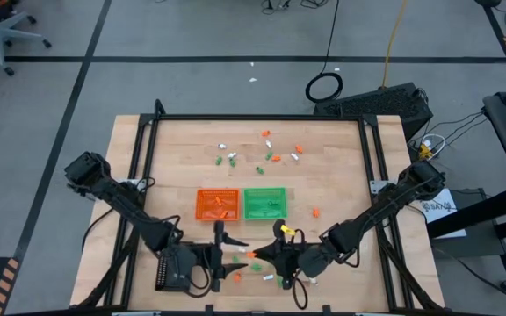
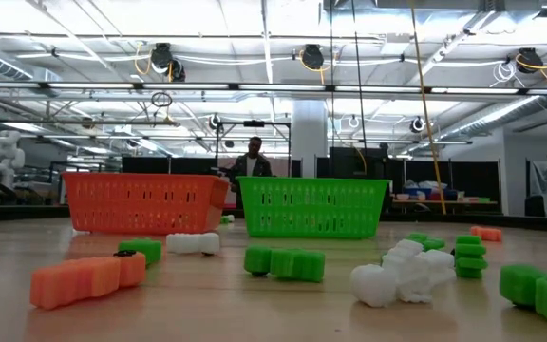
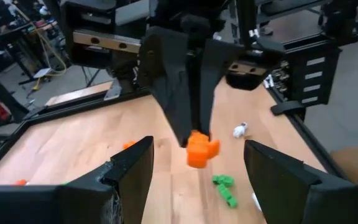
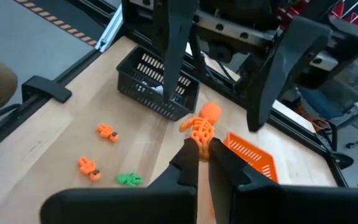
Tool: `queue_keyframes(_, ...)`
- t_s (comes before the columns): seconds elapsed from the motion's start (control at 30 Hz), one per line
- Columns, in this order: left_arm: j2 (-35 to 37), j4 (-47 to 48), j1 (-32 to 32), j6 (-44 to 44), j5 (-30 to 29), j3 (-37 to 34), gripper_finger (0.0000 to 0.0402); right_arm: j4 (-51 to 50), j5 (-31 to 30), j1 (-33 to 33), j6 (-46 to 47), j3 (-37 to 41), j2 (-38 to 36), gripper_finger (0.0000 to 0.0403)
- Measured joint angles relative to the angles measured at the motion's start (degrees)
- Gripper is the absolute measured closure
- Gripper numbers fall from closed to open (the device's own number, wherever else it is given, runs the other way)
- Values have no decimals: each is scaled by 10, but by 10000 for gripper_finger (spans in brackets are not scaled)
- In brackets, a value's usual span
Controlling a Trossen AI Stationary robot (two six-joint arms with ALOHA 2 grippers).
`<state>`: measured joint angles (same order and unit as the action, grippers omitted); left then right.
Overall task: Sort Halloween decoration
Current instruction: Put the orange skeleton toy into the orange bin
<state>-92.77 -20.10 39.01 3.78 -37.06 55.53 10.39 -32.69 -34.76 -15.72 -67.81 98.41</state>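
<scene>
Two baskets [image 1: 217,204] [image 1: 265,203] sit side by side at the table's [image 1: 174,158] middle, one left, one right. A scatter of trinkets [image 1: 266,151] lies beyond them on the far half. At the near edge the left gripper [image 1: 228,246] and right gripper [image 1: 262,254] face each other closely — a skeleton trinket [image 4: 202,125] sits between them. The tray [image 1: 170,272] lies near left; more trinkets [image 1: 271,277] lie near right.

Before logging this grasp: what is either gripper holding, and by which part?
The right gripper pinches an orange skeleton trinket by its lower end. The left gripper is open, holding nothing.
</scene>
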Motion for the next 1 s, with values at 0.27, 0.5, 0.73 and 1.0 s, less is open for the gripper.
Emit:
queue_keyframes(0.27,0,0,-11,-4,26,0,158,2,0,0,0,0,0,403)
queue_keyframes(0.5,0,0,-11,-4,26,0,217,14,0,-1,0,0,1,403)
queue_keyframes(0.73,-13,-4,-11,4,22,0,295,14,0,0,0,0,1,403)
queue_keyframes(1.0,-42,-38,-11,31,9,0,364,14,0,-1,2,0,1,403)
